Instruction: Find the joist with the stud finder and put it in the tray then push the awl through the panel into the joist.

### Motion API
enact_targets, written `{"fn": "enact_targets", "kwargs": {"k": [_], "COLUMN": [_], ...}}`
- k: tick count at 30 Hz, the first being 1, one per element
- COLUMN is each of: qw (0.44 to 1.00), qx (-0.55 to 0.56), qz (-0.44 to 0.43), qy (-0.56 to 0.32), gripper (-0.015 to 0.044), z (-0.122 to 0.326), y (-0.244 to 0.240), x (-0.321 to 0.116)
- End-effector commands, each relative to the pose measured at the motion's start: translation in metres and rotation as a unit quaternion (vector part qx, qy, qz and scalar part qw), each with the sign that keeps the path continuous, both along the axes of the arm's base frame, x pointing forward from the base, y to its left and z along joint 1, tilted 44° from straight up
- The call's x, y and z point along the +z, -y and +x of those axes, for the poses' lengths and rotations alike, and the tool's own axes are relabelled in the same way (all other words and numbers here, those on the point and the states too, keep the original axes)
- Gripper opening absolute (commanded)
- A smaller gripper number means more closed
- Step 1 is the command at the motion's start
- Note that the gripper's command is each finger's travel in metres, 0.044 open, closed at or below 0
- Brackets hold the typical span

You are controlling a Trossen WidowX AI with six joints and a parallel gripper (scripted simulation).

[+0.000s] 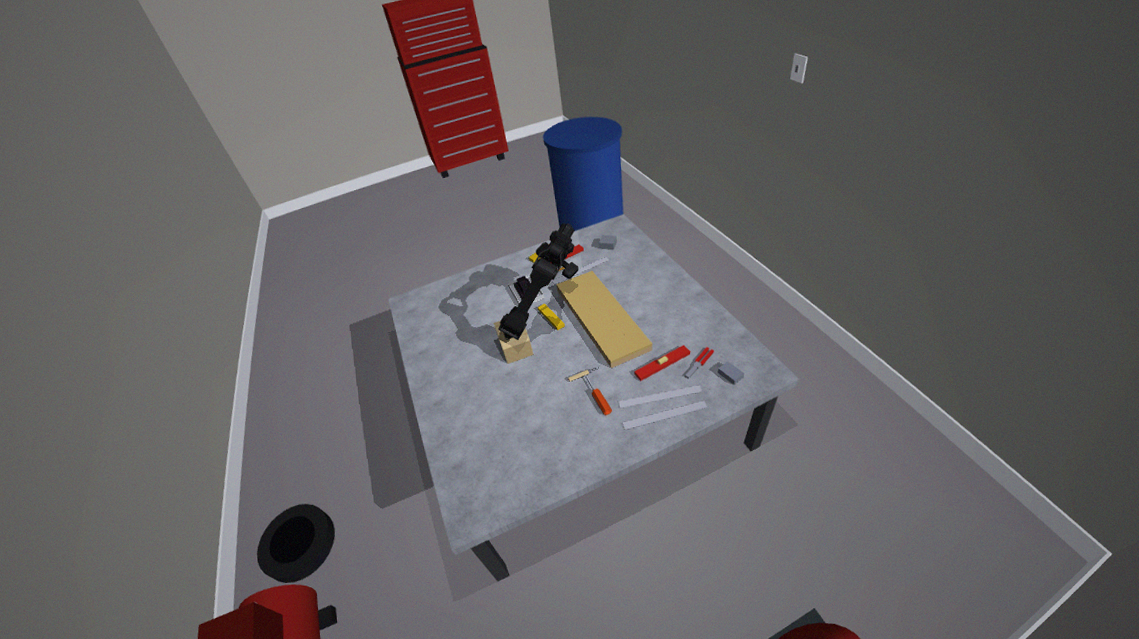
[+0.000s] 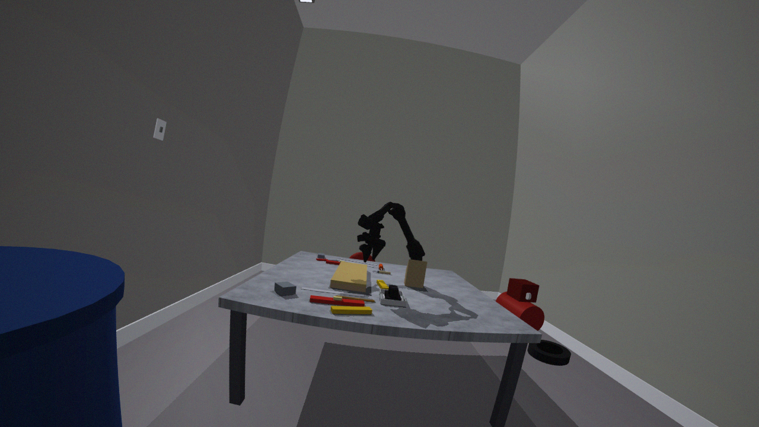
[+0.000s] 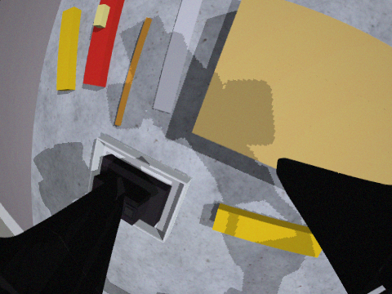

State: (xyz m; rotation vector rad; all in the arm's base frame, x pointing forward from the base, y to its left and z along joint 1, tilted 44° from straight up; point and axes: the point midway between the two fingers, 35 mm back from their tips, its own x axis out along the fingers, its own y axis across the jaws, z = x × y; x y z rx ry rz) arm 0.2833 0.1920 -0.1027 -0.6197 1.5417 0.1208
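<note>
The dark stud finder [image 2: 392, 292] [image 3: 136, 188] lies in the white tray [image 2: 394, 304] [image 3: 175, 209]. My gripper [image 2: 369, 258] [image 3: 202, 175] is open and empty, raised above the table beside the tan floor panel [image 1: 603, 317] [image 2: 351, 273] [image 3: 318, 82]. In the wrist view its left finger covers part of the tray and stud finder, and its right finger overlaps the panel's near edge. A small tan-handled tool with a thin tip, seemingly the awl [image 1: 577, 375] [image 2: 383, 272], lies beyond the panel, away from the tray. The joist is hidden; no hole shows clearly in the panel.
A yellow block [image 1: 550, 317] [image 3: 263, 233] lies between the tray and the arm's wooden base [image 1: 516, 348]. A red level [image 2: 337, 300] [image 3: 102, 53], a yellow bar [image 2: 351, 309] [image 3: 69, 49], a pencil [image 3: 132, 73] and a grey strip [image 3: 175, 61] lie near the tray. An orange-handled tool [image 1: 600, 402] lies near the tan-handled one.
</note>
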Motion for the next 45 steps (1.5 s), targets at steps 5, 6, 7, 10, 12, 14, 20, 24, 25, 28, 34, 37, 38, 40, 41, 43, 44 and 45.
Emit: {"fn": "enact_targets", "kwargs": {"k": [5, 6, 7, 10, 12, 14, 20, 24, 25, 28, 34, 37, 38, 40, 41, 43, 44, 45], "qw": [0.928, 0.912, 0.893, 0.827, 0.775, 0.717, 0.51, 0.35, 0.308, 0.179, -0.086, -0.194, -0.199, -0.199, -0.199, -0.199, -0.199, -0.199], "qx": [-0.342, -0.378, -0.413, -0.515, -0.578, -0.636, -0.778, -0.841, -0.852, -0.873, -0.863, -0.837, -0.835, -0.835, -0.835, -0.835, -0.835, -0.835], "qz": [0.028, 0.031, 0.035, 0.044, 0.05, 0.056, 0.071, 0.08, 0.082, 0.089, 0.103, 0.11, 0.111, 0.111, 0.111, 0.111, 0.111, 0.111], "qy": [0.143, 0.159, 0.175, 0.221, 0.251, 0.28, 0.36, 0.406, 0.416, 0.444, 0.488, 0.5, 0.5, 0.5, 0.5, 0.5, 0.5, 0.5], "gripper": [0.044, 0.044, 0.044, 0.044, 0.044, 0.044, 0.044, 0.044, 0.044, 0.044, 0.044, 0.044, 0.044, 0.044, 0.044, 0.044, 0.044, 0.044], "z": [0.042, 0.044, 0.046, 0.048, 0.047, 0.043, 0.019, -0.007, -0.014, -0.039, -0.097, -0.123, -0.124, -0.124, -0.124, -0.124, -0.124, -0.124], "y": [0.097, 0.108, 0.12, 0.155, 0.179, 0.202, 0.269, 0.309, 0.318, 0.343, 0.382, 0.393, 0.393, 0.393, 0.393, 0.393, 0.393, 0.393], "x": [0.068, 0.075, 0.082, 0.104, 0.117, 0.131, 0.167, 0.188, 0.193, 0.206, 0.229, 0.237, 0.237, 0.237, 0.237, 0.237, 0.237, 0.237]}}
